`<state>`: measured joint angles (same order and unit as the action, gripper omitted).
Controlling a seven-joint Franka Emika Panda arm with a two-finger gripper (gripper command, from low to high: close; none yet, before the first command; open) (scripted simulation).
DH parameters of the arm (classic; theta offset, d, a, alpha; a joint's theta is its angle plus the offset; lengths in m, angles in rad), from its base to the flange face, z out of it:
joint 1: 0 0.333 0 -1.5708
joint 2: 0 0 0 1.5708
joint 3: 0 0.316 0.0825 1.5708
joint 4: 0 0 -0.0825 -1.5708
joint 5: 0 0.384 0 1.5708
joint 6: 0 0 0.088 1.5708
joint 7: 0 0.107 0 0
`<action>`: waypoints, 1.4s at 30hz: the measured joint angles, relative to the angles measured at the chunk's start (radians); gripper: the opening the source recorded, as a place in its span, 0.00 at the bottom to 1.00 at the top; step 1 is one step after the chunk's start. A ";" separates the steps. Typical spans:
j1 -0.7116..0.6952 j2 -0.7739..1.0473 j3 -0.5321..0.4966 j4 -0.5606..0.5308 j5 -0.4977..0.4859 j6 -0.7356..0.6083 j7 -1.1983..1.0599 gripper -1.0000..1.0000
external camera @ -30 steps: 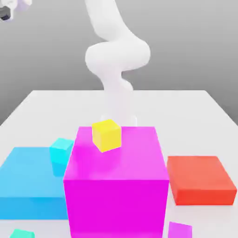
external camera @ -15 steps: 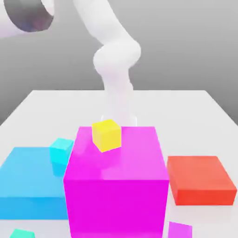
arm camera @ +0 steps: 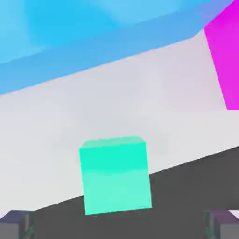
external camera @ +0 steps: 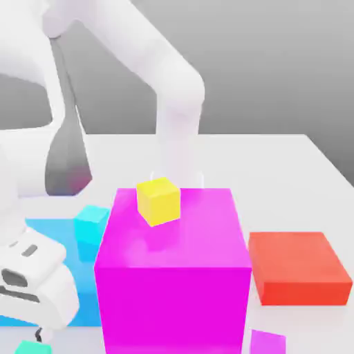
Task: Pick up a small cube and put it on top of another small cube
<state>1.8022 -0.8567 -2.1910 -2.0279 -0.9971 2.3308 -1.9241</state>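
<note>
In the exterior view, the white arm [external camera: 41, 228] fills the left side of the frame, its hand low at the lower left, just above the small teal-green cube [external camera: 33, 348] that peeks in at the bottom left corner on the white counter [external camera: 276, 155]. Behind the hand lies a flat blue slab [external camera: 55, 235], and a small sky-blue cube [external camera: 91, 225] rests on the slab's right part, close beside the big magenta block [external camera: 173, 269]. That block stands at the centre of the frame, with a small yellow cube [external camera: 159, 200] on its top face, toward the back left. At the bottom edge, just right of the magenta block, a small purple cube [external camera: 267, 343] shows partly. A flat red slab [external camera: 297, 266] lies at the right of the frame, apart from the magenta block.

In the hand view, the teal-green cube [arm camera: 115, 175] sits on the counter at lower centre, near the counter's edge. The tool [arm camera: 119, 226] is spread wide: its two fingertips [arm camera: 16, 224] show in the bottom corners, one on each side of the cube, touching nothing. The blue slab [arm camera: 93, 32] crosses the top of that frame and the magenta block [arm camera: 226, 56] stands at the upper right.
</note>
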 joint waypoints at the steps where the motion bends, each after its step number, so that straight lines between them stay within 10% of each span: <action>1: 0.026 -0.032 -0.036 0.013 -0.035 0.018 0.012 0.50; 2: 0.043 -0.053 -0.059 0.022 -0.056 0.030 0.020 0.00; 10: 0.022 -0.032 -0.029 0.012 -0.042 0.010 0.011 0.00; 26: -0.637 0.220 0.559 -0.283 0.298 0.003 0.210 0.00; 42: -1.245 0.109 1.110 -0.558 0.308 -0.116 0.715 0.00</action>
<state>0.5575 -0.7479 -1.0814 -2.5858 -0.6892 2.2145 -1.2088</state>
